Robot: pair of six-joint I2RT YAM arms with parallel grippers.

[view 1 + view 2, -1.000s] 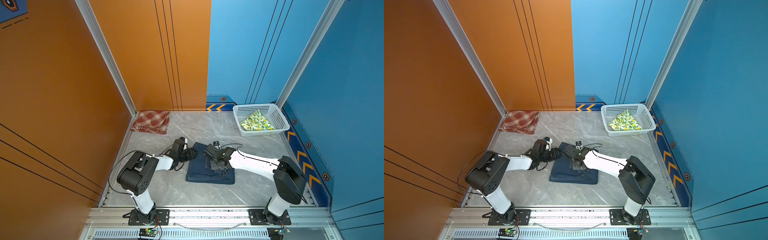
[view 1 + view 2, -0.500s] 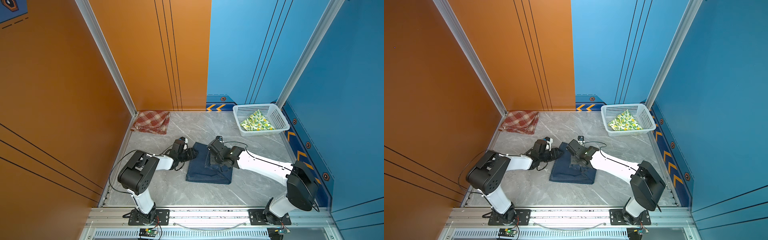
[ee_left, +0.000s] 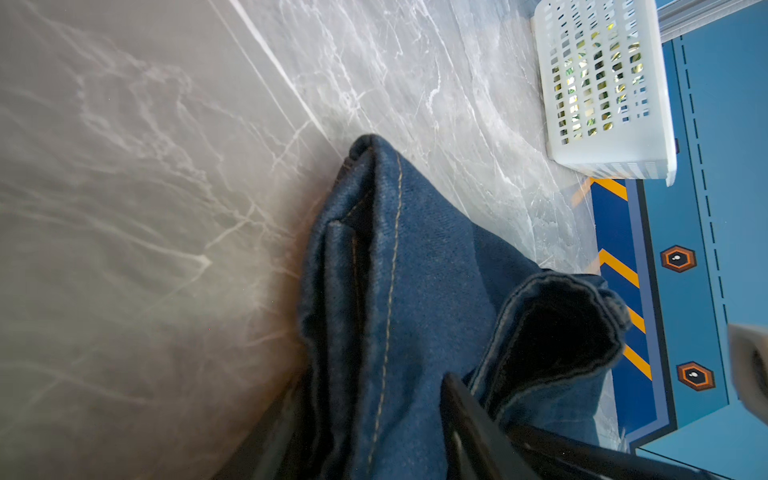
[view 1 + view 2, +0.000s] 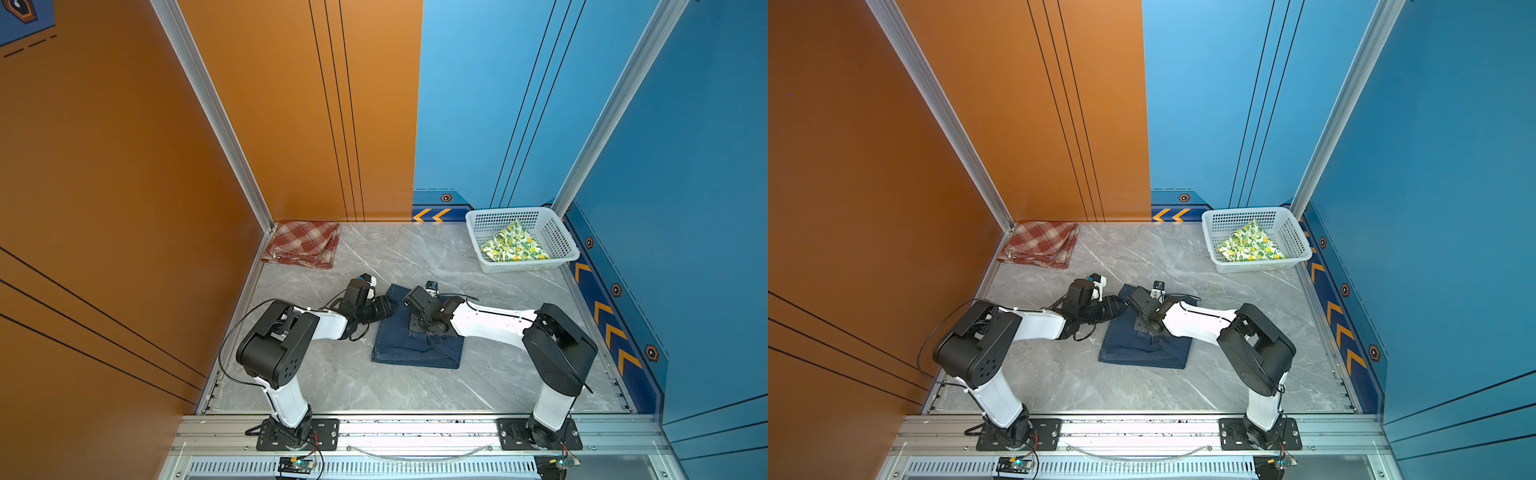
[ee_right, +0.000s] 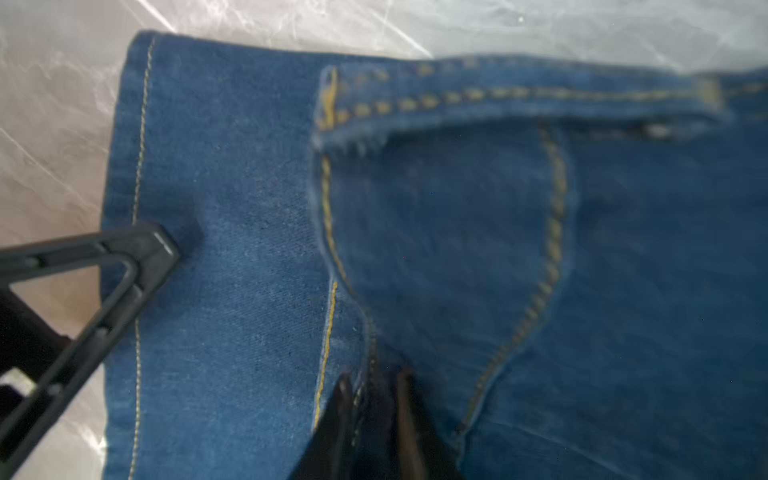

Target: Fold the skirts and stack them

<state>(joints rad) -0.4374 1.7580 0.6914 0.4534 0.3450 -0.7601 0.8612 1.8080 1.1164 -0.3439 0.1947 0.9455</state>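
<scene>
Top views alone show the plaid skirt (image 4: 302, 244).

A grey tabletop (image 4: 419, 259) veined with white carries 3 things, seen in both top views. At 11 o'clock, tight in the far corner, a red-and-cream plaid skirt (image 4: 303, 246) lies folded flat, with several layers showing along its near edge. At 1 o'clock a white perforated basket (image 4: 562, 245) stands upright in the opposite far corner. Close to the centre, a little toward 6 o'clock, a dark blue denim skirt (image 4: 401, 351) lies folded into a rough rectangle. The left wrist view shows its 12 o'clock end bunched, a hem curling up off the surface. The 3 lie well apart from each other.
</scene>
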